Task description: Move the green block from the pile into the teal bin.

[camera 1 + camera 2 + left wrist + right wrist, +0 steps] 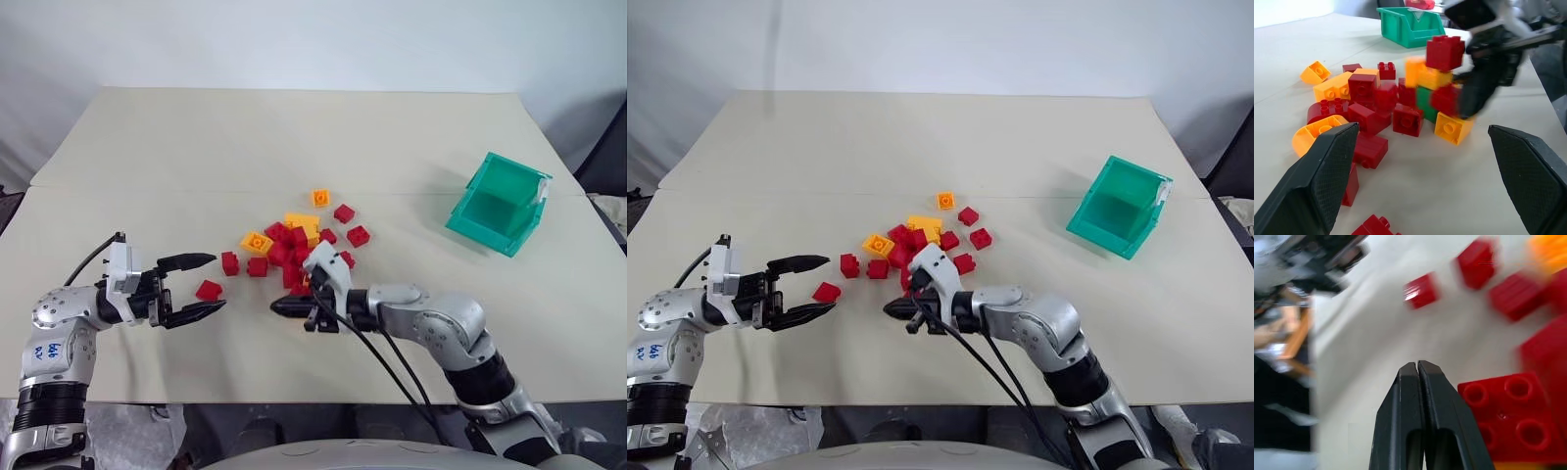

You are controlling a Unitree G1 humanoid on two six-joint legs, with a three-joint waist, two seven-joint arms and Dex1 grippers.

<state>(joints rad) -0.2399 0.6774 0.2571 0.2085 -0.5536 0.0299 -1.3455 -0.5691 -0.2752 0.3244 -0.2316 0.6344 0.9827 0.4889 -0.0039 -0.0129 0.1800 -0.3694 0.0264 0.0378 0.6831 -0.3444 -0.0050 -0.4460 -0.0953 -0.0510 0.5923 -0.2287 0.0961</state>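
I have the green block [1423, 100] buried in the pile [294, 240], visible from the left wrist camera: it sits low among red bricks, under an orange-yellow one, only one face showing, so I can't call its long axis. My right gripper [284, 307] is the nearer one, sitting at the pile's near edge with its tip pointing toward my left, and the block looks to be just behind it, on the pile side. Its two fingers are pressed flat together, nothing between them; a red brick [1508, 418] lies right beside the tips, but I can't tell whether it touches them. My left gripper [204, 284] hovers off to the left of the pile, jaws spread wide, empty, with a stray red brick [209, 290] sitting roughly between the fingers from the head view. The teal bin [519, 227] is well apart on the far right, open front facing the pile. My read: the right arm takes this pick, but it must open and clear the bricks crowding the block first.
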